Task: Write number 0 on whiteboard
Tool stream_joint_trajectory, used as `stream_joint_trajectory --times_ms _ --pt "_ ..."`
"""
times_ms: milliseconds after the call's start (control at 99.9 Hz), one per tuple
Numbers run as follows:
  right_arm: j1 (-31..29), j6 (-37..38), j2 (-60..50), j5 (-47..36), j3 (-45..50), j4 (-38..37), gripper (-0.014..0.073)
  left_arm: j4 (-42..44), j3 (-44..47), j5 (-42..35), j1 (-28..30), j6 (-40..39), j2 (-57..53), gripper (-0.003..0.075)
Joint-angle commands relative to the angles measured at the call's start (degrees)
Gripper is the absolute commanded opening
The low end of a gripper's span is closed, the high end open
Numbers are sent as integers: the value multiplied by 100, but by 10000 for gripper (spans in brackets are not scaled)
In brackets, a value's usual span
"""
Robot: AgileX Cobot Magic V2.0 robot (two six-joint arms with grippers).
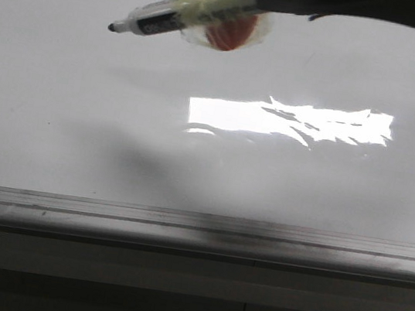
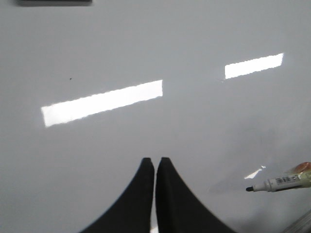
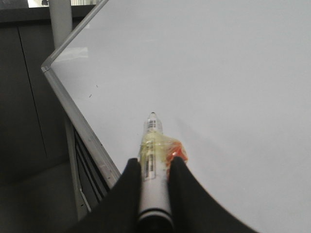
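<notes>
The whiteboard (image 1: 59,102) is a glossy white surface filling most of every view. No number 0 shows on it in any view. My right gripper (image 3: 155,162) is shut on a white marker pen (image 3: 153,141) wrapped in yellowish tape with an orange lump. The pen (image 1: 173,16) points left, its black tip (image 1: 113,27) uncapped. Its shadow lies well apart from the tip, so the tip looks lifted off the board. My left gripper (image 2: 155,160) hangs over bare whiteboard (image 2: 97,48), shut with nothing in it. The pen (image 2: 277,183) lies off to one side of it.
A grey metal edge rail (image 1: 181,226) runs along the board's near side, with dark cabinet fronts below. A board corner (image 3: 46,68) and a grey post (image 3: 60,24) show in the right wrist view. Bright glare patches (image 1: 291,119) lie on the board.
</notes>
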Motion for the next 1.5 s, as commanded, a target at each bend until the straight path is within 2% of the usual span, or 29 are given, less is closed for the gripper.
stream_joint_trajectory --times_ms 0,250,471,601,751,1121,1291,1492 --pt "4 -6 233 -296 -385 -2 -68 228 -172 -258 -12 -58 70 -20" --pt "-180 -6 641 -634 -704 213 -68 251 -172 -8 -12 -58 70 -20" --pt "-1154 -6 759 977 -1067 277 -68 408 -172 47 -12 -58 70 -20" --pt "-1560 -6 772 1207 -1157 243 -68 530 -172 47 -12 -58 70 -20" --pt "-1700 -6 813 1467 -1160 159 -68 602 -172 47 -12 -58 70 -20" --pt "-1700 -6 891 412 -1170 43 -68 611 -172 47 -12 -58 70 -20" --pt "-1700 -6 811 -319 -1170 43 -69 611 -172 47 -12 -58 70 -20" --pt "-1736 -6 646 -434 -1104 363 -68 611 -172 47 -12 -58 70 -20"
